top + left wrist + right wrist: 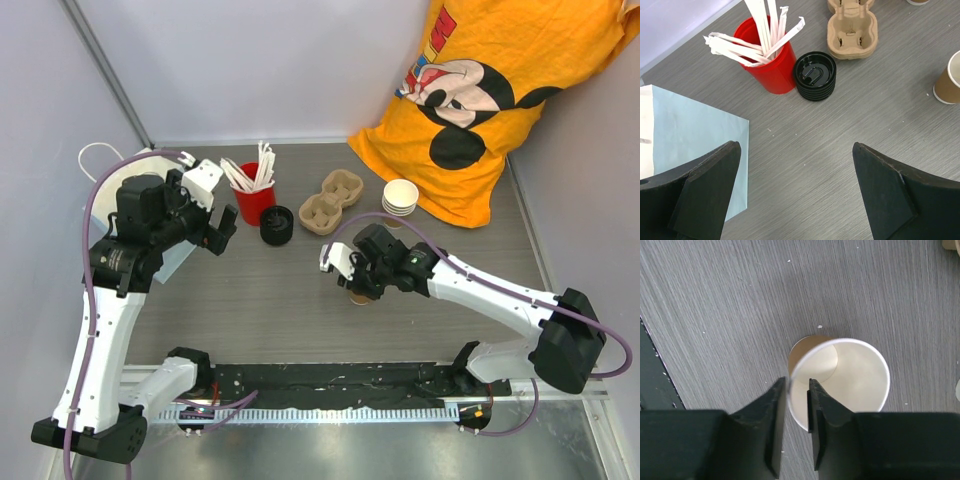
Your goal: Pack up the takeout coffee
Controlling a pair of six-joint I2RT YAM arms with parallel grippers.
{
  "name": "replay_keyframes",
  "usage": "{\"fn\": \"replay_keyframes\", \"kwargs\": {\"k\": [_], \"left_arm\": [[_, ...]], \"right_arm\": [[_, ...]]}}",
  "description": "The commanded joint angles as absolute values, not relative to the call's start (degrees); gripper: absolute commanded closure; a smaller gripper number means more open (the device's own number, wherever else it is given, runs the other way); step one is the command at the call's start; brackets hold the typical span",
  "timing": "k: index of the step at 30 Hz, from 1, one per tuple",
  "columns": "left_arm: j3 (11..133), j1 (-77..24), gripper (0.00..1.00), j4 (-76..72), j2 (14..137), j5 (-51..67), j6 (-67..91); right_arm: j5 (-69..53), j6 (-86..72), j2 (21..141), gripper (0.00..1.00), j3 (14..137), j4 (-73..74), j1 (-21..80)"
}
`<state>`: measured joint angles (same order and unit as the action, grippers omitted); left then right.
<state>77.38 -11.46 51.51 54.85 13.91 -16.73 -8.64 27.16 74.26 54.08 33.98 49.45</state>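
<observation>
Step, by my reading: cup set down, lid not yet on; paper cup (850, 375) upright on table, mid-front, open top, white inside showing; right gripper (796, 390) narrow, straddling cup wall, one finger inside, one outside, slack visible, not pinching; left gripper (795, 155) wide, empty, over bare table; next likely: clear rim without tipping, take lid from black stack (814, 75); in way: red cup of sticks (772, 70) just beside stack; carrier tray (852, 32) near; pale bag (690, 130) by left arm.
</observation>
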Motion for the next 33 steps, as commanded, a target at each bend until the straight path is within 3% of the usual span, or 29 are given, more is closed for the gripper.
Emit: {"fn": "replay_keyframes", "kwargs": {"k": [1,6,9,16,23,26,33], "left_arm": [[78.66,-11.07,0.0,50.89,54.4,13.62,-16.44],[79.28,-11.07,0.0,51.15,54.84,13.62,-16.79],[79.63,-10.99,0.0,51.33,54.93,13.1,-16.61],[80.68,-8.44,0.0,48.78,55.2,8.79,-11.78],[80.6,6.3,0.0,44.74,54.58,13.27,-4.49],[79.9,7.91,0.0,43.95,54.49,15.64,-3.34],[78.57,8.0,0.0,43.15,54.58,20.3,-2.9]], "right_arm": [[-10.1,29.17,74.0,0.66,57.82,35.24,49.92],[-14.76,31.9,74.44,0.45,63.62,42.09,50.19],[-15.91,33.22,75.14,0.39,68.88,43.94,50.54],[-12.92,35.94,83.84,0.37,80.23,39.4,50.98],[-13.45,40.77,98.07,0.36,90.6,34.81,50.98],[-14.06,43.59,104.03,0.36,95.26,34.19,50.8],[-24.85,49.39,113.02,0.34,103.7,34.37,46.59]]}}
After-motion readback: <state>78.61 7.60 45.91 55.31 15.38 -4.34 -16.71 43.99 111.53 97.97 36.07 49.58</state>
